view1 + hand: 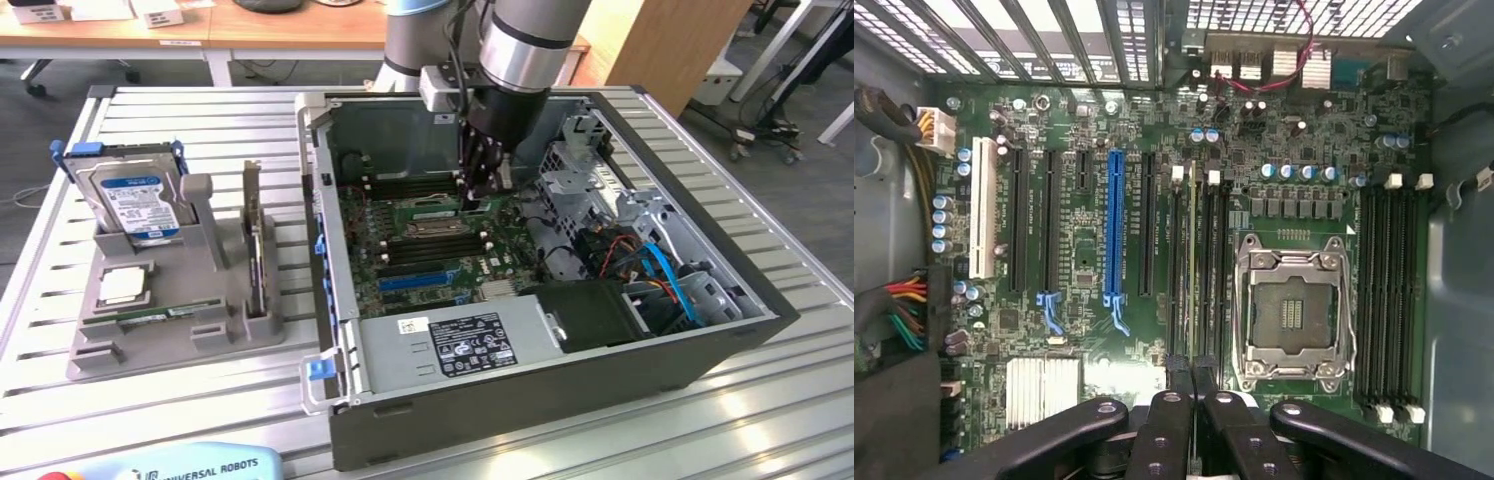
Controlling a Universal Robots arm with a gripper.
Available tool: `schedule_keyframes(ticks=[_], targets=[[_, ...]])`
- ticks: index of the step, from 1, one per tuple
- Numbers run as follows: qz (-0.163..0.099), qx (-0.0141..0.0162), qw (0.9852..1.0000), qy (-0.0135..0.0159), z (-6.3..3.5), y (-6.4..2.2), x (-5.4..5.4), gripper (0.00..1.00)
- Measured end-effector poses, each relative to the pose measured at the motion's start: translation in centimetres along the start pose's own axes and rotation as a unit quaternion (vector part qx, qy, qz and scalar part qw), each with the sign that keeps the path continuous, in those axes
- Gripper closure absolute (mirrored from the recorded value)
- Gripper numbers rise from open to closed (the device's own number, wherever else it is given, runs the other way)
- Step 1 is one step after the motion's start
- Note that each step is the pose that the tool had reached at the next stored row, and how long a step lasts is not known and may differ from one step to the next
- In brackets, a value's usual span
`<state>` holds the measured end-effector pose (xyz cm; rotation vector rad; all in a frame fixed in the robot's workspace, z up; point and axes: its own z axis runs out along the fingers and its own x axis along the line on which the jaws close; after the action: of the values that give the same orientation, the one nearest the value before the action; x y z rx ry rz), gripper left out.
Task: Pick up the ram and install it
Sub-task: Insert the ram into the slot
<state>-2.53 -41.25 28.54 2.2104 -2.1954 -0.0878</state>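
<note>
In the wrist view my gripper is shut on the ram. The ram is a thin green stick seen edge-on, running along the black memory slots beside the empty CPU socket. I cannot tell whether it touches a slot. In the exterior view the gripper reaches down into the open computer case, just above the motherboard. A second green stick lies flat in the grey holder on the exterior view's left.
The holder also carries a blue-labelled hard drive, a square silver CPU chip and a thin board standing on edge. Inside the case are a power supply, a drive cage and red and blue cables.
</note>
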Motion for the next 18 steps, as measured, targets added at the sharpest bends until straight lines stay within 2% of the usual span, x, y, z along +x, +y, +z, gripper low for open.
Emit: schedule_keyframes(ticks=[18], targets=[[0.0, 0.0, 1.0, 0.0, 2.72, -0.16, 0.1, 0.88]])
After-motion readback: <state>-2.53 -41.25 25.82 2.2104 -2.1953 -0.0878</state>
